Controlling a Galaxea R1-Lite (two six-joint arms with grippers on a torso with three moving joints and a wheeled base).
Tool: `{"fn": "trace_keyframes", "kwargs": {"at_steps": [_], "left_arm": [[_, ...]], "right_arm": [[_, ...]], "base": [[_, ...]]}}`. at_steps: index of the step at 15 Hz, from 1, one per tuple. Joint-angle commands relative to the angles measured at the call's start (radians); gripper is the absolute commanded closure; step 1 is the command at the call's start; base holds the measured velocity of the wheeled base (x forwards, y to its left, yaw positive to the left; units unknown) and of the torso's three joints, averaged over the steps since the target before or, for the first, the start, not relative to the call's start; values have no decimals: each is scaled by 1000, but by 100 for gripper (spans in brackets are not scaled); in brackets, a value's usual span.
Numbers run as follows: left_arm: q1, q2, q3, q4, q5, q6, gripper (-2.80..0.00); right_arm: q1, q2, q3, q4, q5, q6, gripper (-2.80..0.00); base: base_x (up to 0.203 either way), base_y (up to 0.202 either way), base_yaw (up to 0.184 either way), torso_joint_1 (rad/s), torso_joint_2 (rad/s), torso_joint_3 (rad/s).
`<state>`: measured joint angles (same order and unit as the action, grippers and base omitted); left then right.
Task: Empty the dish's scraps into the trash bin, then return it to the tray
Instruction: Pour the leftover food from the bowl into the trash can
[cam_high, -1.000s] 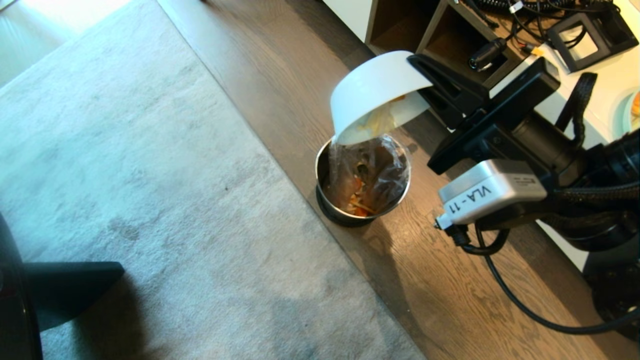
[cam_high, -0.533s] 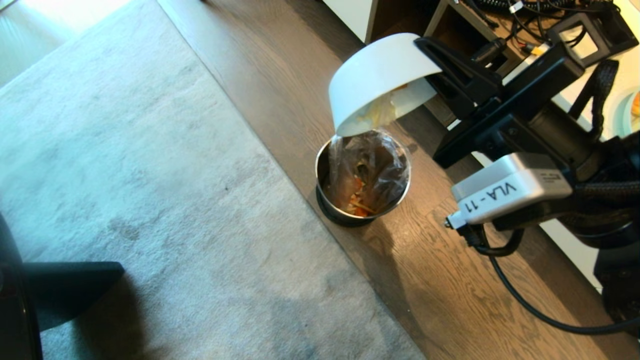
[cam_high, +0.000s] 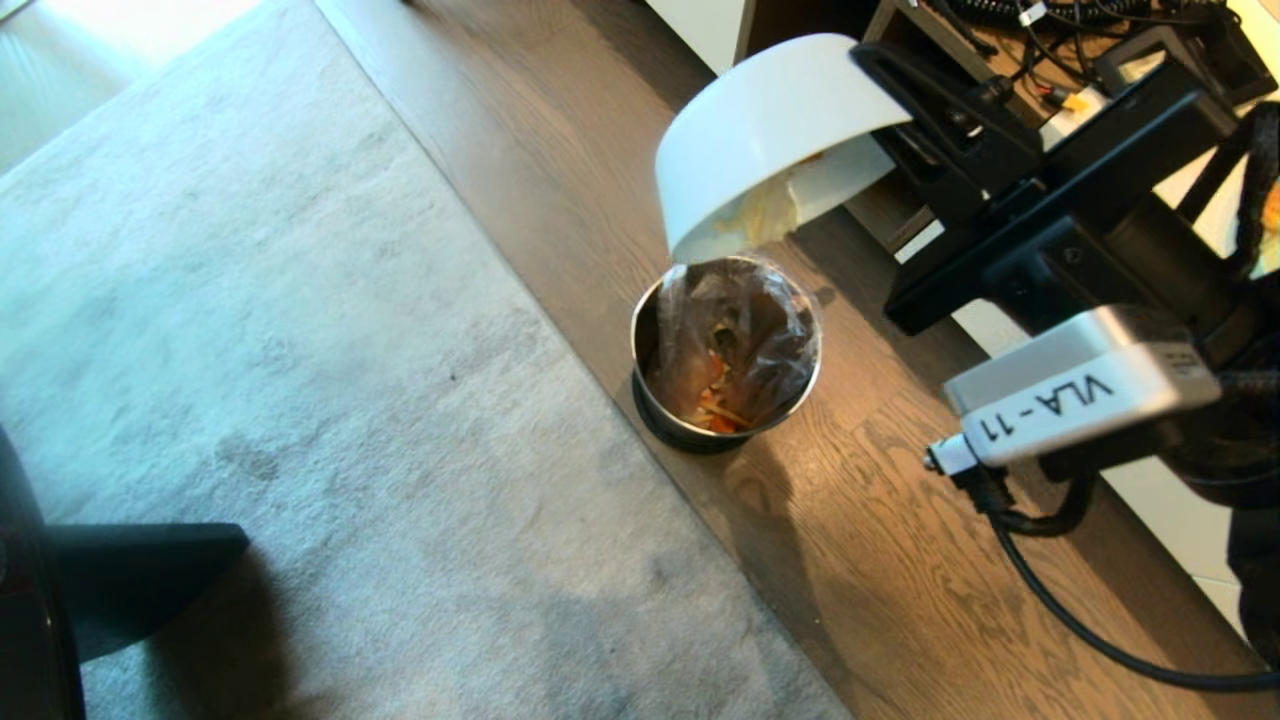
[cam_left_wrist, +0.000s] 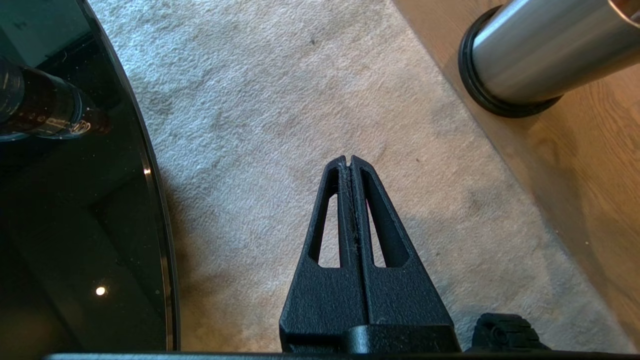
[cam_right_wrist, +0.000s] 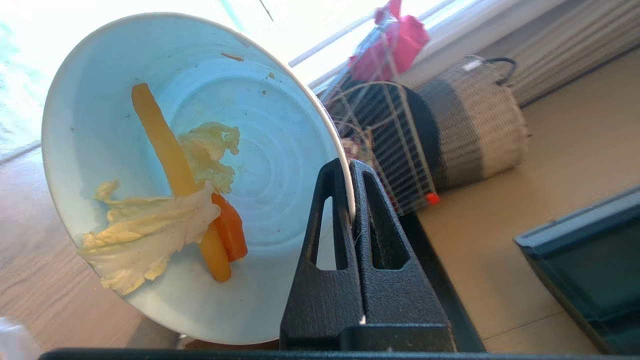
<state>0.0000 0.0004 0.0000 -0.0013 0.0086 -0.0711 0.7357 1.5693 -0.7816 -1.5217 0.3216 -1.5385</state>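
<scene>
Tipping Dish Above Bin

Clamped on the rim by the right gripper (cam_right_wrist: 350, 167), the white dish (cam_high: 765, 130) hangs steeply tilted, mouth facing down toward the trash bin (cam_high: 725, 350). Orange and pale yellow scraps (cam_right_wrist: 170, 210) cling inside. More lie in the bin's crinkled bag. The left gripper (cam_left_wrist: 349, 161) fingers are pressed together over carpet.

head: high, down | wrists: close, behind fingers | shared: trash bin (cam_high: 725, 355)
</scene>
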Motion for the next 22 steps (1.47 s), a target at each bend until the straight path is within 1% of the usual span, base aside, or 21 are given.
{"fn": "trace_keyframes", "kwargs": {"at_steps": [1, 4, 5, 7, 10, 14, 16, 20, 22], "left_arm": [[0, 0, 0, 0, 1, -1, 0], [0, 0, 0, 0, 1, -1, 0], [0, 0, 0, 0, 1, -1, 0], [0, 0, 0, 0, 1, -1, 0], [0, 0, 0, 0, 1, -1, 0], [0, 0, 0, 0, 1, -1, 0], [0, 0, 0, 0, 1, -1, 0], [0, 0, 0, 0, 1, -1, 0], [0, 0, 0, 0, 1, -1, 0]], "right_arm": [[1, -31, -26, -46, -1, -8, 0], [1, -47, 62, -46, -1, -8, 0], [1, -46, 42, -46, 0, -8, 0], [8, -36, 43, -46, 4, -9, 0], [14, -37, -9, -46, 4, -8, 0], [14, -25, -10, -46, 4, -6, 0], [16, -25, -31, -46, 4, -6, 0], [17, -36, 1, -46, 23, -5, 0], [17, -30, -35, -46, 31, -8, 0]], "base": [[0, 0, 0, 0, 0, 0], [0, 0, 0, 0, 0, 0], [0, 0, 0, 0, 0, 0], [0, 0, 0, 0, 0, 0], [0, 0, 0, 0, 0, 0], [0, 0, 0, 0, 0, 0], [0, 0, 0, 0, 0, 0], [0, 0, 0, 0, 0, 0], [0, 0, 0, 0, 0, 0]]}}
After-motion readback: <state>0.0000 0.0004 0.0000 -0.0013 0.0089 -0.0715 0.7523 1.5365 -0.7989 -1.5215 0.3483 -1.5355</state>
